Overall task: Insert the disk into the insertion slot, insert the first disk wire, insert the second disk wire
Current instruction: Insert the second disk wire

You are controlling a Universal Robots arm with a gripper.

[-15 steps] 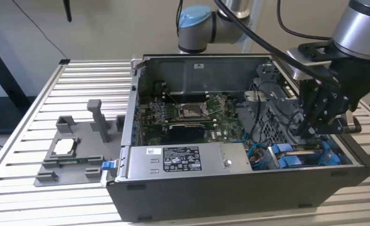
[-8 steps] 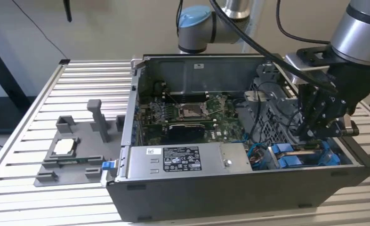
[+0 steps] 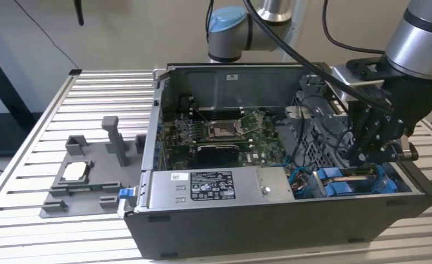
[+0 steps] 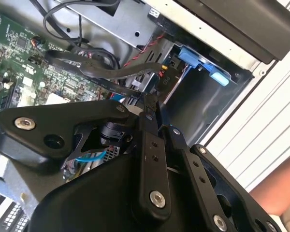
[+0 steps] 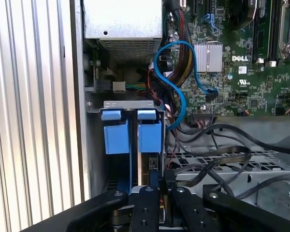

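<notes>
**Gripper down in the drive bay at the case's corner**

The gripper (image 3: 370,157) reaches down into the open computer case (image 3: 275,231) at the exterior view's right, near corner. In the first wrist view its fingers (image 5: 150,195) stand close together over the thin edge of the disk (image 5: 144,164), which sits upright in its blue carrier; whether they press on it cannot be told. The disk stands inside the insertion slot (image 5: 128,104), a grey metal bay with blue tabs, hard against the case's side wall.

Room is tight: a blue cable (image 5: 176,72) and black cables (image 5: 217,159) loop just beside the bay, between it and the green circuit board (image 3: 223,132). The silver power supply (image 3: 216,187) lies along the near wall.

The case rests on a ribbed metal table (image 3: 99,99). A grey fixture (image 3: 88,176) sits to the exterior view's left, well apart.
</notes>
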